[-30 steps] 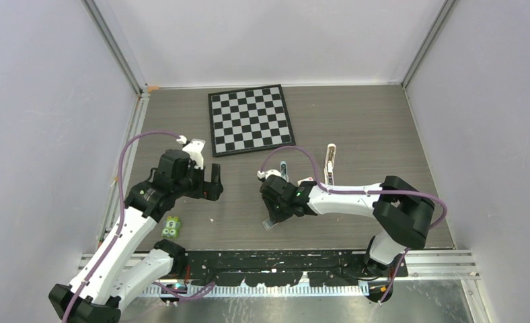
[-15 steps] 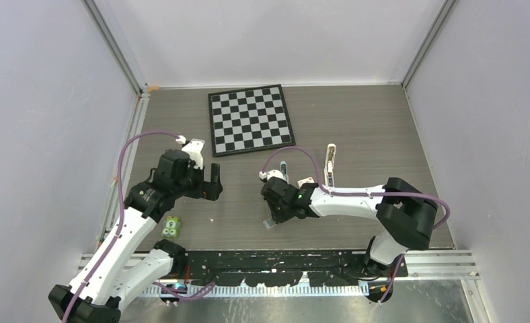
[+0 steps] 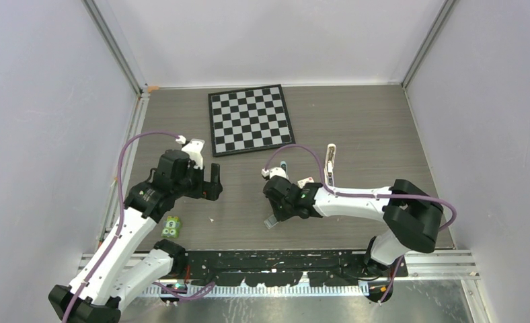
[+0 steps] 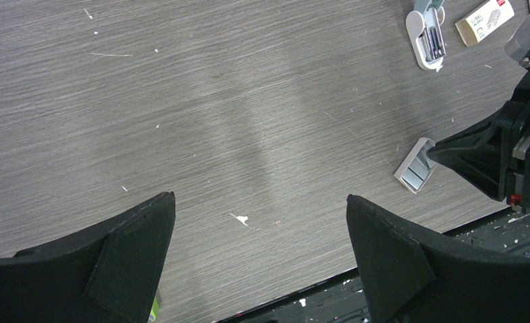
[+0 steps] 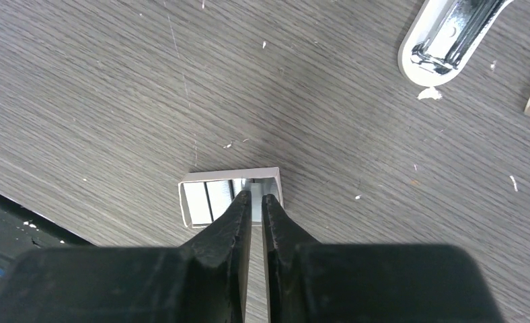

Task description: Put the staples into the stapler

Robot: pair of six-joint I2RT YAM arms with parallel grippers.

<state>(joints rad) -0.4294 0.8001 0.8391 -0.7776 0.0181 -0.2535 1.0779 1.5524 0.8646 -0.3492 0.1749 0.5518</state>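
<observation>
The staples point(image 5: 207, 200) are silvery blocks lying in a small open tray point(image 5: 230, 175) on the table; they also show in the left wrist view point(image 4: 415, 173) and the top view point(image 3: 271, 221). My right gripper point(image 5: 255, 199) reaches into the tray, its jaws almost closed on a thin silvery strip of staples at the tray's right end. The white stapler point(image 3: 329, 163) lies behind the right arm, apart from it, and only its edge shows in the left wrist view. My left gripper point(image 4: 259, 249) is open and empty above bare table, left of the tray point(image 3: 213, 183).
A small light-blue-and-white object with metal inside point(image 3: 284, 166) point(image 5: 444, 37) lies just behind the tray, with a small tan box point(image 3: 306, 180) beside it. A chessboard point(image 3: 250, 119) lies at the back. A green item point(image 3: 172, 227) sits near the front left. The table's front edge point(image 4: 383, 269) is close.
The right arm has shifted slightly to the right, with its gripper staying at the staples tray. The left arm has not moved.
</observation>
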